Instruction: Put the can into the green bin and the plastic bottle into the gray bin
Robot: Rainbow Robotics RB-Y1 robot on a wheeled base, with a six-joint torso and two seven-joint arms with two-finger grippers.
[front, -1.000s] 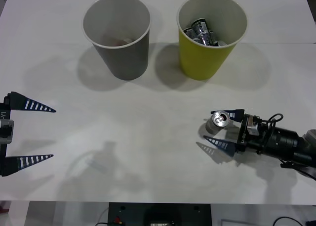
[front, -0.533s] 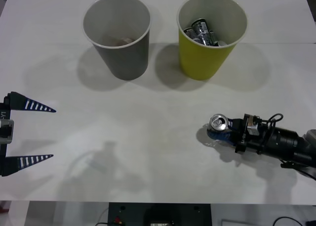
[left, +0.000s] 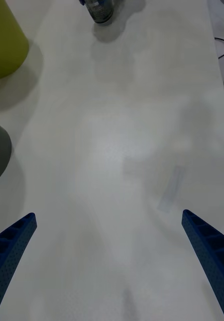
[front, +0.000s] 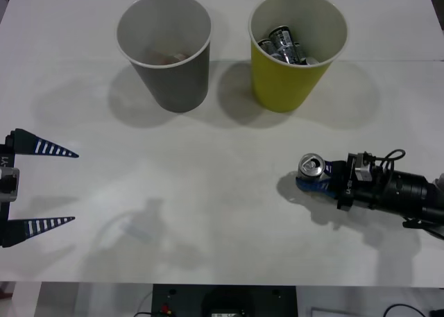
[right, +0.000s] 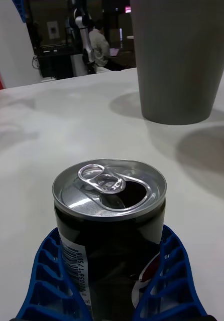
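Since a second ago the right hand (front: pixel 313 180) has closed: its blue ribbed fingers (right: pixel 46 281), then spread around the can (right: pixel 110 225), now clamp its dark body low on both sides, right of the table's (front: pixel 208 192) middle. Upright, opened, with a smooth metal wall, the can is probably light, rigid and slippery, so this low grip on the body seems sound. Cans already lie in the green bin (front: pixel 295 81); the gray bin (front: pixel 177 74) stands beside it. At the left edge, the left hand (front: pixel 38 186) waits spread apart.
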